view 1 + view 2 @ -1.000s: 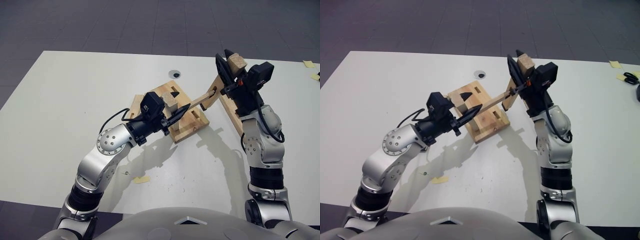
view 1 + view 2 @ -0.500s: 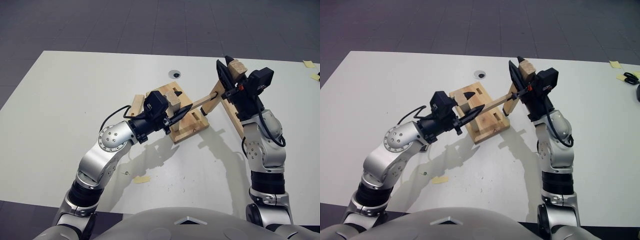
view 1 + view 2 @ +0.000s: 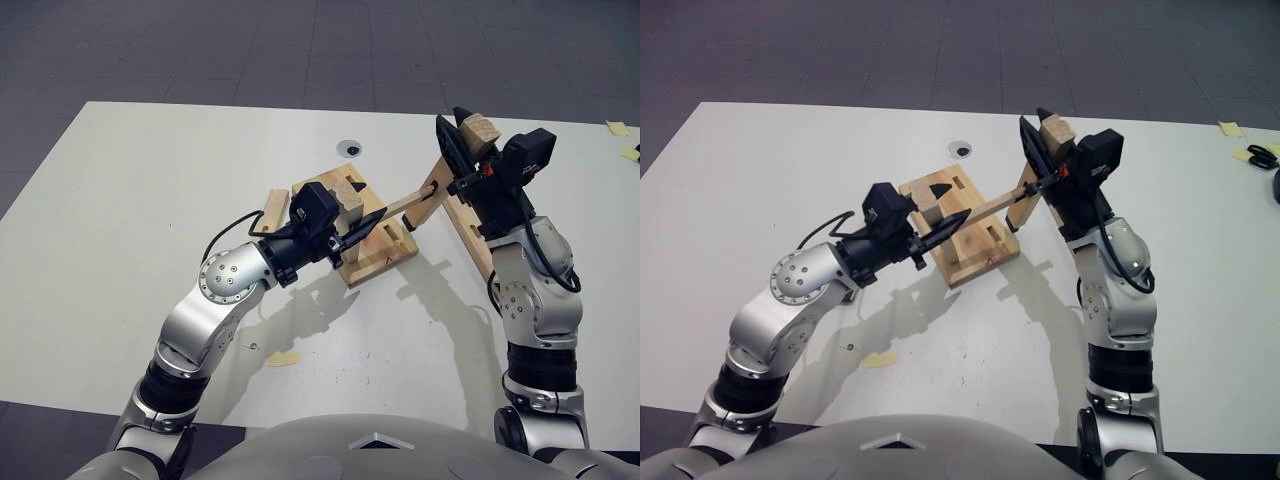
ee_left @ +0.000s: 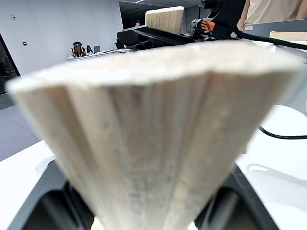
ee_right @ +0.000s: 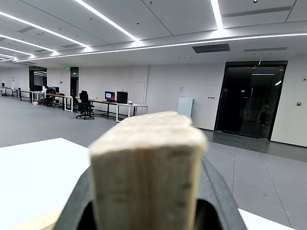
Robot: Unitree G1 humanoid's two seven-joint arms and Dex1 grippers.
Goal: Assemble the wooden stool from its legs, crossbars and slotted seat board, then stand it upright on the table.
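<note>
The slotted seat board point(image 3: 378, 250) lies flat mid-table. My left gripper point(image 3: 362, 222) hovers well above its near-left part, shut on a short wooden leg point(image 3: 349, 203); that leg's end grain looms close in the left wrist view point(image 4: 158, 129). To the right, my right gripper point(image 3: 458, 150) is raised above the table, shut on the top of a second leg point(image 3: 476, 129) point(image 5: 148, 182). A crossbar point(image 3: 405, 207) is plugged into this leg and runs toward the leg in my left gripper. Two more legs lie on the table, one point(image 3: 272, 212) behind my left arm, another point(image 3: 470, 232) under my right arm.
A round grommet hole point(image 3: 350, 149) sits in the table behind the board. Yellow paper scraps lie near the front point(image 3: 283, 358) and at the far right edge point(image 3: 618, 128), with scissors point(image 3: 1262, 155) beside them. The table's left half is open white surface.
Both arms have drifted slightly to the right, each keeping its leg. The crossbar's tip stays near the leg in my left gripper.
</note>
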